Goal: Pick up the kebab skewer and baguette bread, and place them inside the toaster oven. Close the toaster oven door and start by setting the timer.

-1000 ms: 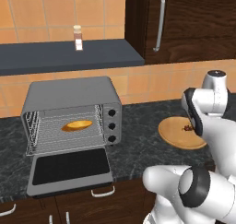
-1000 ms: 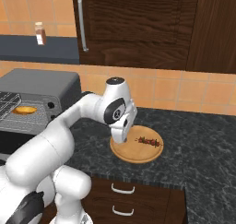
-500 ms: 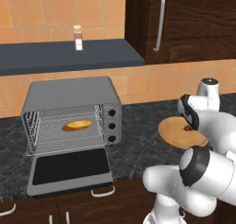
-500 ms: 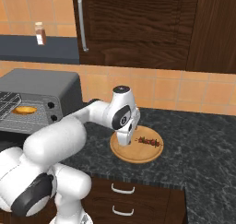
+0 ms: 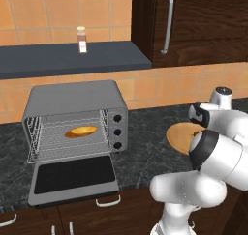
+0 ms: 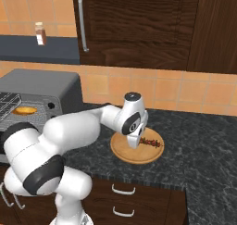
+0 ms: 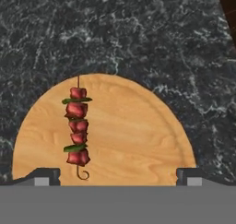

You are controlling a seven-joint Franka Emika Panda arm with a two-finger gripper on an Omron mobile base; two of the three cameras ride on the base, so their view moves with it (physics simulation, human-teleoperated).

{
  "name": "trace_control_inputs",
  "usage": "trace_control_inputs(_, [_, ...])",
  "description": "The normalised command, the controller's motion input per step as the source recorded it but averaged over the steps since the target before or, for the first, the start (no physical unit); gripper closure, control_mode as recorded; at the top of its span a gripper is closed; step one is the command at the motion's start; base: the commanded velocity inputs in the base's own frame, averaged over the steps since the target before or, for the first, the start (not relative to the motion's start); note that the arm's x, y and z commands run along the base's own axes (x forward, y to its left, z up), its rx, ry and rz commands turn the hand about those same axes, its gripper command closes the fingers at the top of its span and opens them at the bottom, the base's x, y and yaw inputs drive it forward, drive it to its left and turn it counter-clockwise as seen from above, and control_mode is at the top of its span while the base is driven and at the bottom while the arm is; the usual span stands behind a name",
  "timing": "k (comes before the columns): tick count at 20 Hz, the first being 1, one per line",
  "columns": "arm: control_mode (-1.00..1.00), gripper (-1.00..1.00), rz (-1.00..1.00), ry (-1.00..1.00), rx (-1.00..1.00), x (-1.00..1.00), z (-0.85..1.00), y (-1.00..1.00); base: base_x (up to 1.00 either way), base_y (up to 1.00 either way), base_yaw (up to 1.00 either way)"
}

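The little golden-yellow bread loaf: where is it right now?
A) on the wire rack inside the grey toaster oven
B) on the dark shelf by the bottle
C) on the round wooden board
A: the golden-yellow bread loaf lies on the wire rack of the open grey toaster oven.

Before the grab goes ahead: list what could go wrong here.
The skewer lies left of centre between the open gripper's fingertips, so closing might clip it or miss. It is thin and flat on the wooden board, so the fingers may hit wood. The bread already takes up rack space in the oven.
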Motion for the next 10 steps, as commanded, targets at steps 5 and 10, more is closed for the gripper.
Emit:
trace_control_inputs(5, [-1.00,-1.00,0.00,0.00,0.00,0.29,-0.15,0.00,0.00,0.00,0.00])
trace_control_inputs(10, [-1.00,-1.00,0.00,0.00,0.00,0.28,-0.13,0.00,0.00,0.00,0.00])
